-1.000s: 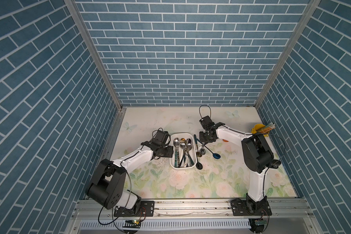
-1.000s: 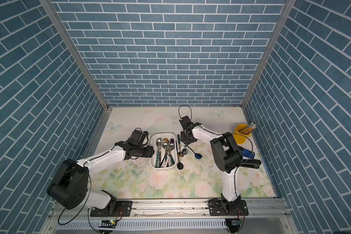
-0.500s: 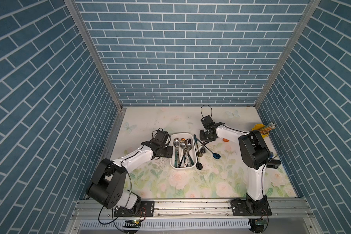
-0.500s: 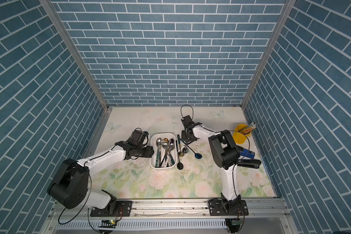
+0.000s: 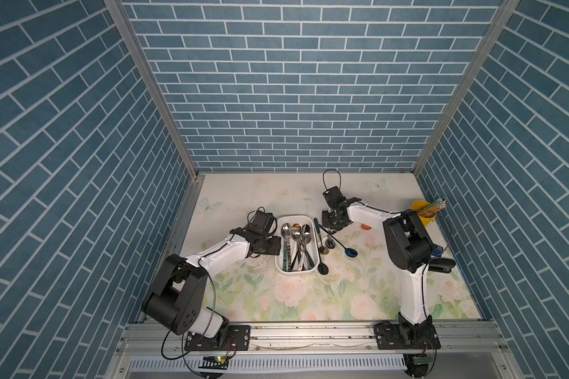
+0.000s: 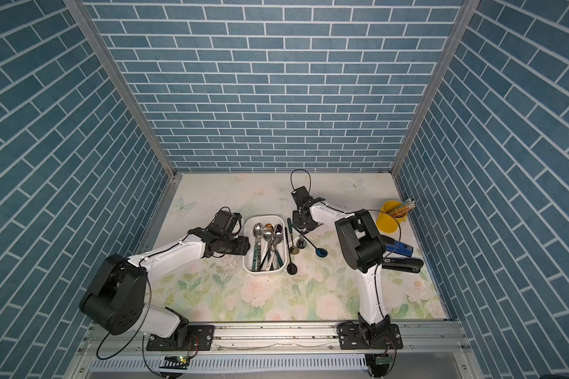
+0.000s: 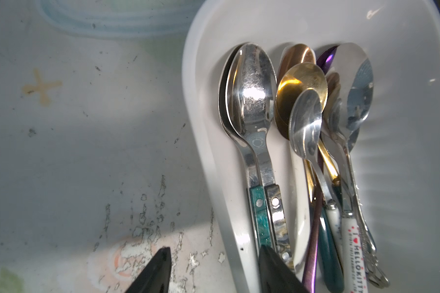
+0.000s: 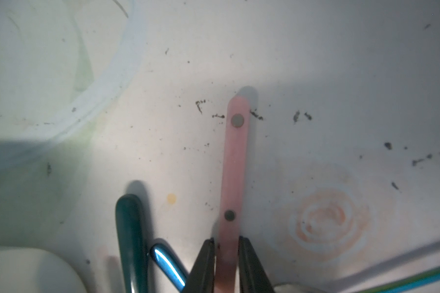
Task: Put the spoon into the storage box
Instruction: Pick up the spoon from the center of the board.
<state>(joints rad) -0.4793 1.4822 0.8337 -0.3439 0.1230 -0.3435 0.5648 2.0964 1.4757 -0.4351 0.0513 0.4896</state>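
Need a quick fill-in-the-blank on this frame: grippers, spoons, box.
1. The spoon gripped by the right gripper has a ____ handle.
2. The storage box holds several ____.
3. The left gripper is ____.
4. The yellow cup holds ____.
Missing: pink; spoons; open; pencils.

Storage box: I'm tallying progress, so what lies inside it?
The storage box holds a pile of spoons, silver and gold bowls at one end. They overlap, so the lower ones are partly covered and cannot be counted.
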